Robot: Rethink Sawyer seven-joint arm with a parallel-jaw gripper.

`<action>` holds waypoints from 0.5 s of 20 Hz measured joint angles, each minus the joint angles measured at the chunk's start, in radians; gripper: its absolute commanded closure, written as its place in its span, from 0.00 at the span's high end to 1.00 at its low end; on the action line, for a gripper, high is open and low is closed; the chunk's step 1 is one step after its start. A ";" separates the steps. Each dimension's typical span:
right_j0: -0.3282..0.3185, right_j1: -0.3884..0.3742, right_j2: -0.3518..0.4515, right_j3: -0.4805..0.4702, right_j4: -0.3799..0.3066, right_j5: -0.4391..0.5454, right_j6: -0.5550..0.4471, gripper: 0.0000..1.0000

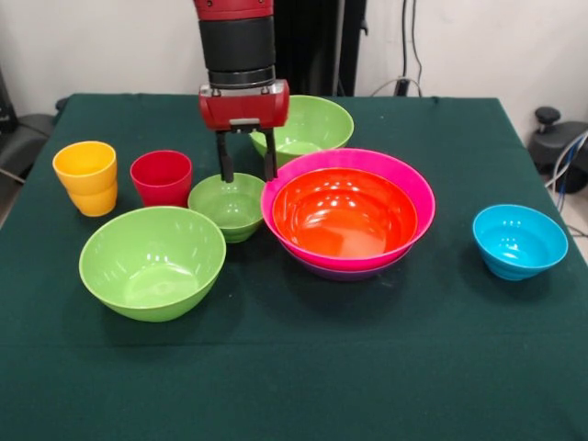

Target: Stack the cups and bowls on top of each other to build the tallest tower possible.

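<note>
My gripper (246,177) hangs open over the far side of the small lime green bowl (230,209), fingers (225,163) apart and empty. Whether they touch its rim I cannot tell. Right of it stands the tower: the orange bowl (342,213) nested in the hot pink bowl (418,188), with the purple bowl (342,272) showing beneath. One large lime green bowl (152,262) sits front left, another (312,127) behind the gripper. The sky blue bowl (519,241) is at the right. The yellow cup (87,176) and red cup (162,177) stand upright at the left. The orange cup is out of view.
Everything rests on a dark green tablecloth (303,367). The robot's pedestal and cables are at the far side; black equipment (556,138) stands beyond the right edge.
</note>
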 measured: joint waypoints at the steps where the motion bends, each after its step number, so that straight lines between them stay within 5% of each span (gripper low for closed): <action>1: -0.009 -0.002 0.010 0.000 0.000 0.014 0.000 1.00; 10: -0.126 -0.058 0.156 0.000 -0.073 0.195 -0.080 1.00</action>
